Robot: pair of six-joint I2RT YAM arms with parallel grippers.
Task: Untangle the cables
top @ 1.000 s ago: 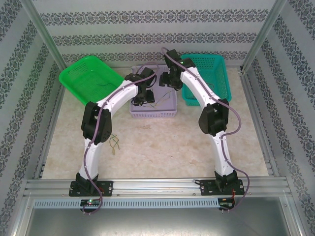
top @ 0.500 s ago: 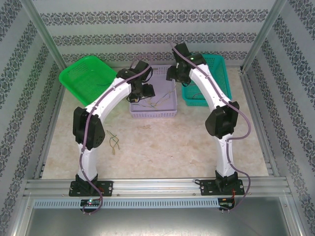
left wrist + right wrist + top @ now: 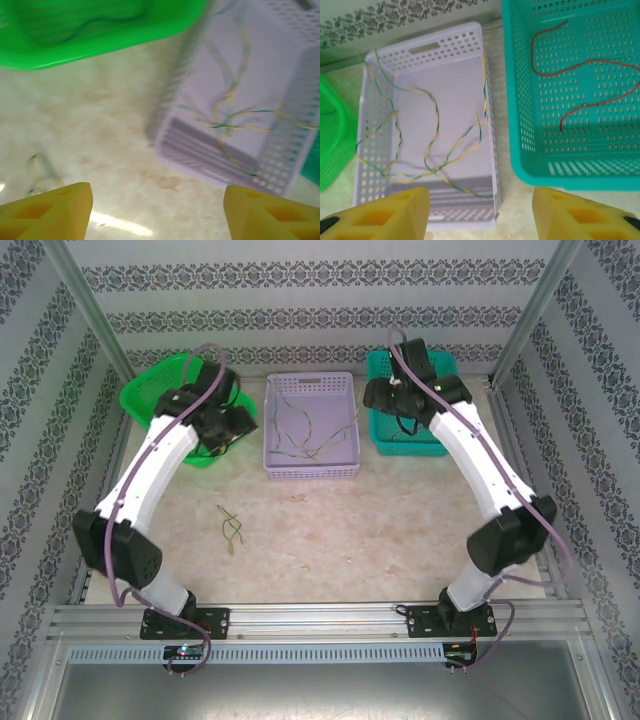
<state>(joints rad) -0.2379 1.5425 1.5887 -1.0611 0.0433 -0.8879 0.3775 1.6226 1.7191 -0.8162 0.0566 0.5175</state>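
A tangle of thin green and yellow cables lies in the lilac basket at mid-table; the same cables appear blurred in the left wrist view. A red cable lies loose in the teal basket. A thin dark cable lies in the green basket. One short green-yellow cable rests on the table. My left gripper hovers at the green basket's right edge, open and empty. My right gripper hangs over the teal basket's left side, open and empty.
The green basket sits at the back left and the teal basket at the back right, flanking the lilac one. Patterned walls and metal frame posts close in the table. Bare beige tabletop lies in front of the baskets.
Both arms have pulled out of the lilac basket. The left one swung left to the green basket, the right one swung right to the teal basket. The tangle stays in the lilac basket.
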